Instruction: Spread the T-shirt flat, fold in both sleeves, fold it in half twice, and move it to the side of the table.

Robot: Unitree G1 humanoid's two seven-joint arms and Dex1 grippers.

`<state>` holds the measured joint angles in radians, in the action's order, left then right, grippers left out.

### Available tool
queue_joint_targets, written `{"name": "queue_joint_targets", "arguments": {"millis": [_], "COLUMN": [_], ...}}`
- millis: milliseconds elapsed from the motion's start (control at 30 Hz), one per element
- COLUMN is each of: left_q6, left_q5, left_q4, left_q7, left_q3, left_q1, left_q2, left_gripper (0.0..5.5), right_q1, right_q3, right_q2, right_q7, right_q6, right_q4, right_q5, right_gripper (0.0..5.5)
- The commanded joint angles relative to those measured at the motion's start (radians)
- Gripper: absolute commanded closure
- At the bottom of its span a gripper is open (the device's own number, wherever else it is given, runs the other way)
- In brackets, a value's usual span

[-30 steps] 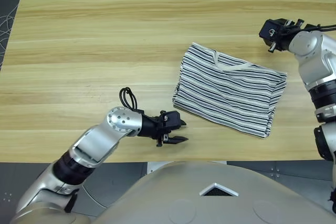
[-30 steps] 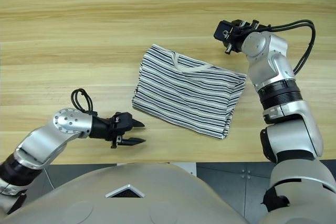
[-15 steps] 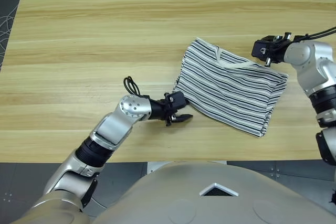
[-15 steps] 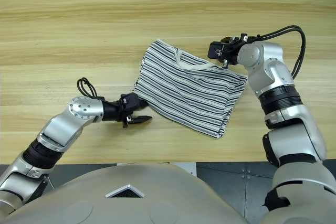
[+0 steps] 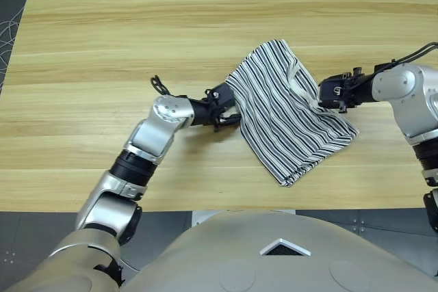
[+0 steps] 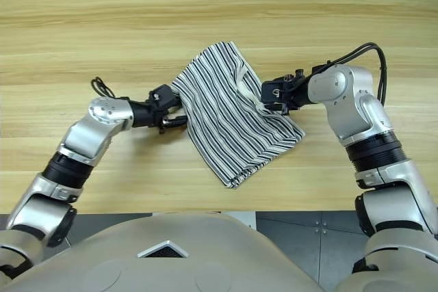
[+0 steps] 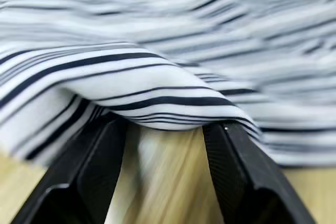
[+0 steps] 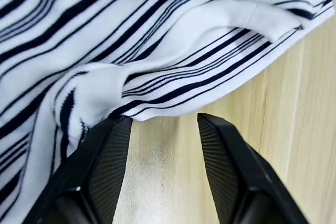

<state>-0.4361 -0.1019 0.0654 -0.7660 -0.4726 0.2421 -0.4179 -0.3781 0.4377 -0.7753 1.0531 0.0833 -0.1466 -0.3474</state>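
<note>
The folded black-and-white striped T-shirt (image 5: 287, 117) lies skewed on the wooden table (image 5: 123, 32), one corner pointing at the front edge. My left gripper (image 5: 231, 113) is at the shirt's left edge. In the left wrist view its fingers (image 7: 89, 166) stand apart with bare wood between them and the cloth edge (image 7: 157, 93) draped over their tips. My right gripper (image 6: 274, 94) touches the shirt's right side near the collar. Its black fingers (image 8: 105, 161) are also spread, with the cloth against the left one's tip only.
The table's front edge (image 5: 205, 203) runs close below the shirt's lowest corner. Bare wood stretches behind and to the left of the shirt. Dark floor (image 5: 14, 5) shows beyond the table's left end.
Both grippers have closed in on the shirt from either side. The shirt has turned and bunched narrower, its lower corner swinging toward the front edge.
</note>
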Motion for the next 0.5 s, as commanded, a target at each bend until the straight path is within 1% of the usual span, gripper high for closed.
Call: {"name": "queue_joint_targets", "arguments": {"millis": [33,200,367,433,500], "left_q6": [0.001,0.043,0.11,0.134,0.153], "left_q5": [0.028,0.047,0.07,0.077,0.085], "left_q4": [0.095,0.237,0.357,0.408,0.442], "left_q7": [0.011,0.015,0.014,0.014,0.013], "left_q3": [-0.002,0.039,0.087,0.107,0.117], "left_q1": [0.101,0.209,0.247,0.266,0.277], "left_q2": [0.075,0.122,0.106,0.106,0.112], "left_gripper": [2.95,2.95,2.95,2.95,2.95], "right_q1": [0.03,0.094,0.125,0.137,0.128], "right_q3": [-0.024,-0.042,-0.029,-0.035,-0.042], "right_q2": [0.007,0.037,0.0,0.007,0.022], "right_q7": [0.018,0.023,0.044,0.056,0.029], "right_q6": [0.038,0.135,0.151,0.172,0.187], "right_q4": [0.053,0.171,0.221,0.255,0.251], "right_q5": [0.035,0.1,0.087,0.105,0.091], "right_gripper": [3.19,3.19,3.19,3.19,3.19]}}
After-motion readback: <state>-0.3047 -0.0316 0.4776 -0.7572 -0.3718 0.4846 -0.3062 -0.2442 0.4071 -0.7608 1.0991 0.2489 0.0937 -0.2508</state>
